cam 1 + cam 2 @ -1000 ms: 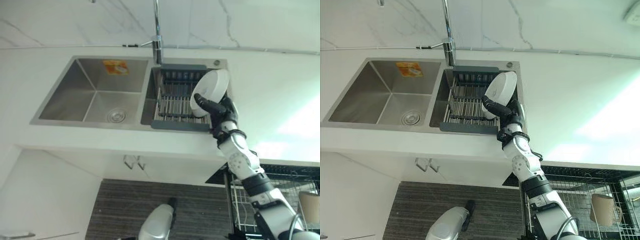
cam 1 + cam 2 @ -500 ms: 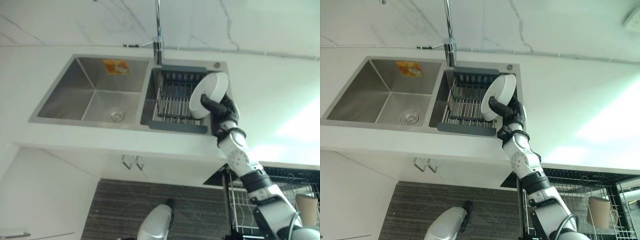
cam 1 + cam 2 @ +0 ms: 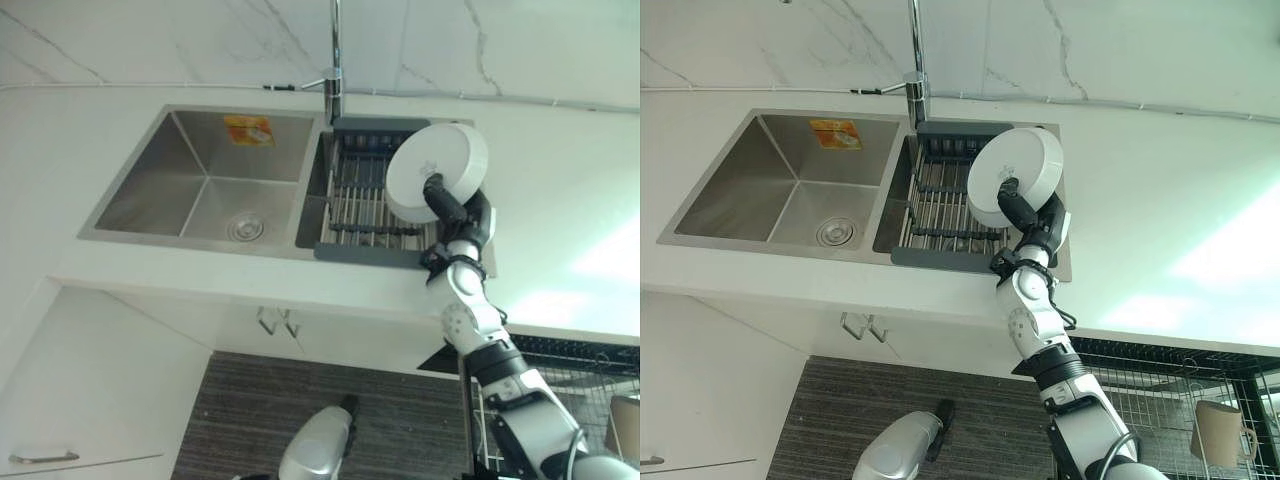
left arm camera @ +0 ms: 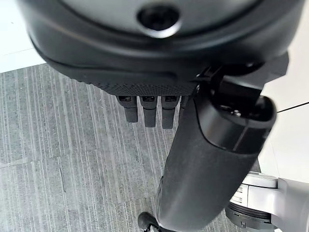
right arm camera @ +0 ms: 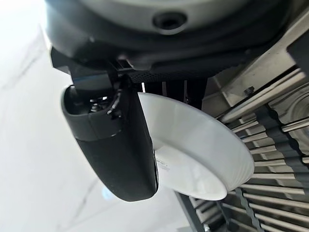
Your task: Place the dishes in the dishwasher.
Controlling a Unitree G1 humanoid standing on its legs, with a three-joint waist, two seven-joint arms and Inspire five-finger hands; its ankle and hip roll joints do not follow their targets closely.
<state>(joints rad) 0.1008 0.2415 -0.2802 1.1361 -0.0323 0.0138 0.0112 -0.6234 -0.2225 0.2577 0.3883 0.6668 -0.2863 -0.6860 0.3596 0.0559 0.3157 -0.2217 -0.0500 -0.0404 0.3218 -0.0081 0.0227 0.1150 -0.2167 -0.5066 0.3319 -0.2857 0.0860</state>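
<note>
The right hand (image 3: 1038,222) grips a white bowl (image 3: 1015,178), thumb across its underside and fingers curled behind the rim. The bowl is tilted on edge, raised above the grey rack (image 3: 940,205) that sits in the right basin of the sink (image 3: 780,190). A tap (image 3: 917,70) stands behind the sink. The left hand (image 4: 159,72) hangs low over the striped floor (image 4: 58,154), fingers relaxed and holding nothing. A wire dishwasher rack (image 3: 1160,390) with a mug (image 3: 1214,430) lies below the counter (image 3: 1160,210).
</note>
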